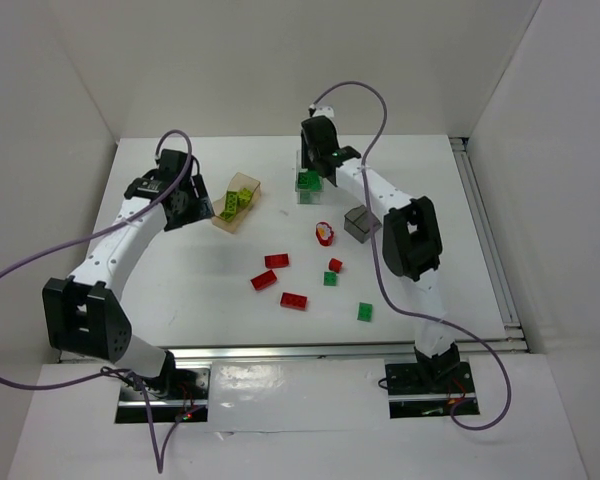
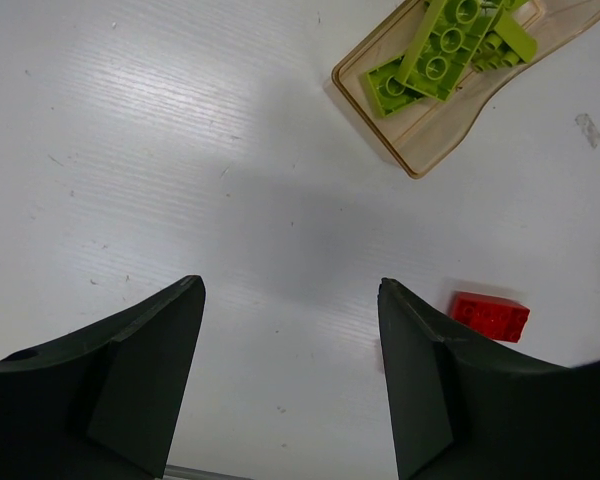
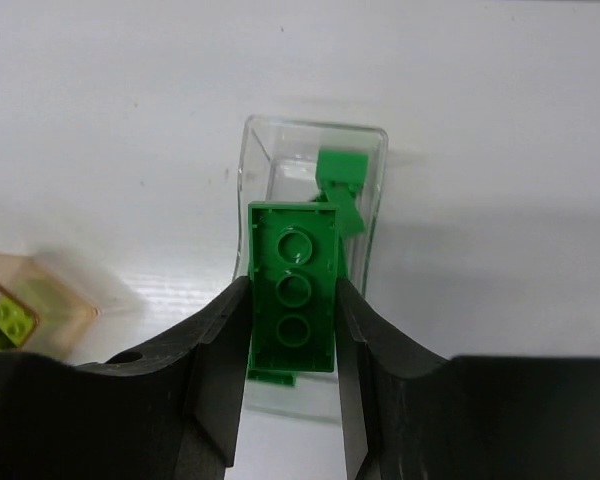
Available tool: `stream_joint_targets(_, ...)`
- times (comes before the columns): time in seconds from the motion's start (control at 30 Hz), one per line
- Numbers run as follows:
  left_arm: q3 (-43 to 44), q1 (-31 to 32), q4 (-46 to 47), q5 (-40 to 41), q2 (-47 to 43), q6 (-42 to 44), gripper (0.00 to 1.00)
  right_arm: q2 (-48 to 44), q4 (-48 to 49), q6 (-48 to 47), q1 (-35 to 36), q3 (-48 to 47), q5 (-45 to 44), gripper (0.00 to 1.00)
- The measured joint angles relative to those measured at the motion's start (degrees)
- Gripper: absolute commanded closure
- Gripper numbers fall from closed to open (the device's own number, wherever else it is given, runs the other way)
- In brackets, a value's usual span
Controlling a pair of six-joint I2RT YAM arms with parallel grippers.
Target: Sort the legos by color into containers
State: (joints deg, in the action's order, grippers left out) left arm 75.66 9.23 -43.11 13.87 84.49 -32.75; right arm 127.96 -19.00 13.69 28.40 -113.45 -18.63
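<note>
My right gripper (image 3: pixel 292 300) is shut on a dark green lego (image 3: pixel 292 290), held underside up over the clear container (image 3: pixel 315 128), which has other green legos (image 3: pixel 342 170) in it. In the top view this gripper (image 1: pixel 318 160) hangs above that container (image 1: pixel 309 195). My left gripper (image 2: pixel 290 285) is open and empty above bare table, beside the orange-tan container (image 2: pixel 430 140) that holds yellow-green legos (image 2: pixel 440 50). A red lego (image 2: pixel 490 315) lies by its right finger. In the top view the left gripper (image 1: pixel 185 205) is left of the orange-tan container (image 1: pixel 242 185).
The dark grey container (image 1: pixel 361 223) stands right of centre. Red legos (image 1: pixel 276 261), (image 1: pixel 264 280), (image 1: pixel 293 300), (image 1: pixel 335 265) and green legos (image 1: pixel 330 279), (image 1: pixel 365 312) lie loose mid-table. A small red, yellow and white object (image 1: pixel 325 233) lies near the grey container.
</note>
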Motion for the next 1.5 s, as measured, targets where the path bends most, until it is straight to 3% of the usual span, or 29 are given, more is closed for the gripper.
stream_joint_targets(0.13,0.00,0.00,-0.13,0.00,0.59,0.00,0.20,5.11,-0.07,0.24,-0.31,-5.75,0.98,0.32)
stream_joint_targets(0.27,0.00,0.00,-0.11,0.00,0.74,0.00,0.20,6.32,-1.36,0.13,-0.26,-6.03,1.46,0.32)
stream_joint_targets(0.37,0.00,0.00,-0.11,0.02,0.79,0.00,0.20,2.67,0.33,0.11,-0.26,-0.20,0.96,0.45)
stream_joint_targets(0.5,0.00,0.00,-0.11,-0.13,0.76,0.00,0.20,-10.19,3.15,0.85,-0.17,16.83,-0.13,0.60)
stream_joint_targets(0.63,-0.13,0.00,-0.11,-0.33,0.70,0.02,0.20,-27.10,4.85,3.10,0.02,34.05,-1.18,0.62)
stream_joint_targets(0.7,-0.15,0.00,-0.13,-0.63,0.68,0.00,0.20,-33.79,4.85,4.96,0.24,40.19,-1.22,0.54)
stream_joint_targets(0.73,-0.15,0.00,-0.13,-0.74,0.68,0.02,0.20,-36.48,4.63,6.27,0.39,42.93,-1.25,0.41)
stream_joint_targets(0.77,-0.17,0.07,-0.15,-0.85,0.68,0.02,0.20,-38.91,4.46,7.61,0.79,46.05,-1.14,0.37)
stream_joint_targets(0.9,-0.17,0.55,-0.07,-1.31,0.68,0.00,0.20,-43.06,1.20,14.47,3.45,55.93,-0.26,0.24)
stream_joint_targets(1.13,-0.17,2.14,-0.07,-1.81,0.66,-0.02,0.20,-46.14,-9.57,28.33,10.71,68.52,0.57,0.18)
stream_joint_targets(1.5,-0.68,4.15,0.28,-2.03,0.61,-0.13,0.20,-53.94,-18.01,41.46,15.37,72.85,-1.60,0.21)
